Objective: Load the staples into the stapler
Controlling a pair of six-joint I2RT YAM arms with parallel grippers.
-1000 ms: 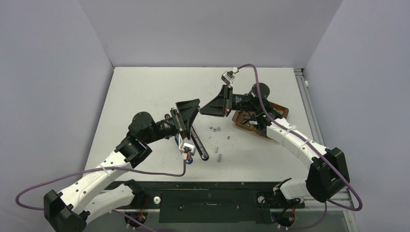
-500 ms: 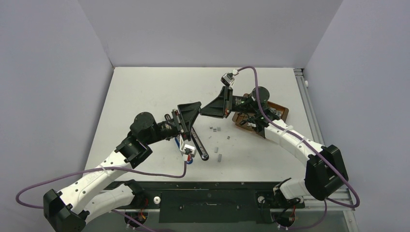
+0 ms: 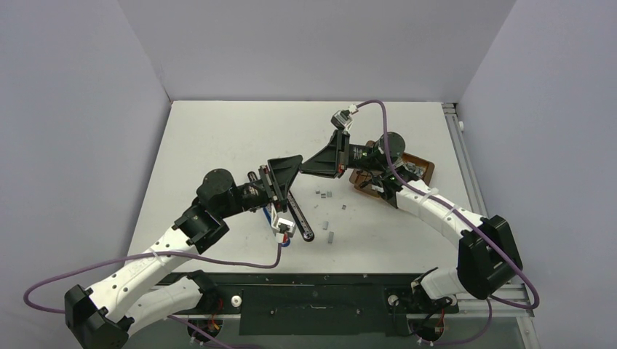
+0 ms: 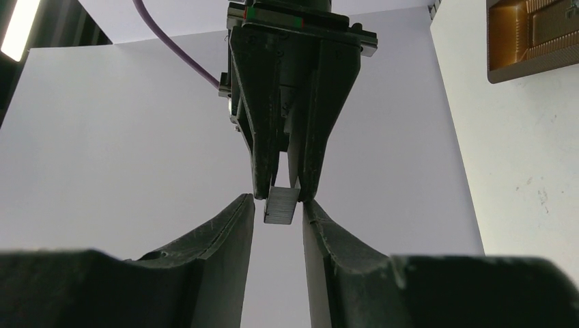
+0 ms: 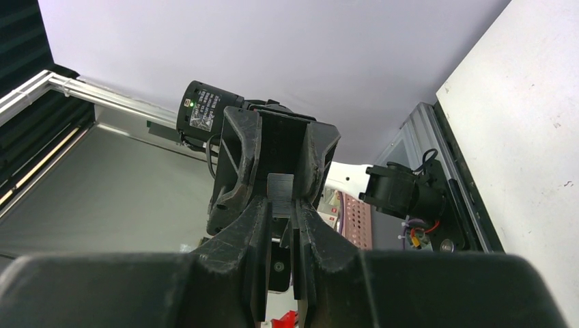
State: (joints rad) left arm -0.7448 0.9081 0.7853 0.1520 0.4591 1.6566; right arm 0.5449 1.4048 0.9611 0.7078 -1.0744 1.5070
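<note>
The left arm reaches in from the near left corner of the white table [image 3: 218, 138], with its wrist turned toward the middle. The left gripper [image 4: 278, 205] hangs above the surface with its jaws a narrow way apart. Its fingers [image 4: 232, 229] flank a short grey strip of staples [image 4: 281, 206] without clearly clamping it. In the left wrist view a slim gap shows on one side of the strip, and the other finger sits almost against it. Whether that finger touches cannot be told. Below and just right of this wrist, the black stapler [image 3: 301, 222] lies flat on the table as a long bar, with one end toward the near edge. The two grippers meet tip to tip above the stapler's far end. The strip is off the table, between both pairs of fingertips. The right gripper [image 5: 282, 203] points back toward the left one, and its jaws are pressed together on the strip's far end, pinching it. Right of the stapler, a few loose staples [image 3: 321, 194] lie scattered on the bare table, apart from one another. Farther right, a brown tray [image 3: 426, 169] rests near the table's right side, partly hidden under the right arm.
</note>
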